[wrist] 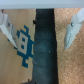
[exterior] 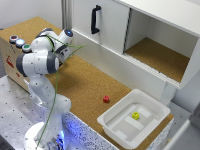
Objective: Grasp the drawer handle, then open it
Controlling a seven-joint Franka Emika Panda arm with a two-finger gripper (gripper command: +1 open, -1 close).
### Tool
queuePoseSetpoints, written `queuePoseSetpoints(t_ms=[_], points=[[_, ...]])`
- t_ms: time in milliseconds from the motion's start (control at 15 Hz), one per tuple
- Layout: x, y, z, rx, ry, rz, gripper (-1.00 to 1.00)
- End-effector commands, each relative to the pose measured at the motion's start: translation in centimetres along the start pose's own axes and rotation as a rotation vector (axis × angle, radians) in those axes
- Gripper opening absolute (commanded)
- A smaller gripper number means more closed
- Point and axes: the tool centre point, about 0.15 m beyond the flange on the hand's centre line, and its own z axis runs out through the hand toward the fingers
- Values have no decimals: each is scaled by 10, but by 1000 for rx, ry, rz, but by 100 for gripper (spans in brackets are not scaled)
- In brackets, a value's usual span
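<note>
A: Pincer (wrist: 39, 30) state?
B: Spread wide in the wrist view, fingers (wrist: 7, 27) either side of a dark bar, nothing pinched.
A: Drawer handle?
B: Black handle (exterior: 95, 19) sits vertical on the white cabinet (exterior: 107, 22) front, above the cork bench (exterior: 85, 82). Arm (exterior: 42, 60) is at the exterior view's left, well apart from it.
A: Other items?
B: Red block (exterior: 106, 99) on bench, yellow block (exterior: 135, 115) in white tray (exterior: 117, 130).

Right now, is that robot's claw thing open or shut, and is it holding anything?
Gripper: open, fingers spread on either side of a dark bar, holding nothing yet.
</note>
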Motion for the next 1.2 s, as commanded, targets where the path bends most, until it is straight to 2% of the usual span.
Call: queuePoseSetpoints(t_ms=[0, 267, 733, 1133], points=[[-1, 10, 20, 84, 35, 3, -100], [4, 10, 30, 106, 26, -13, -100], [8, 11, 24, 98, 57, -27, -100], [5, 29, 20, 69, 58, -13, -100]])
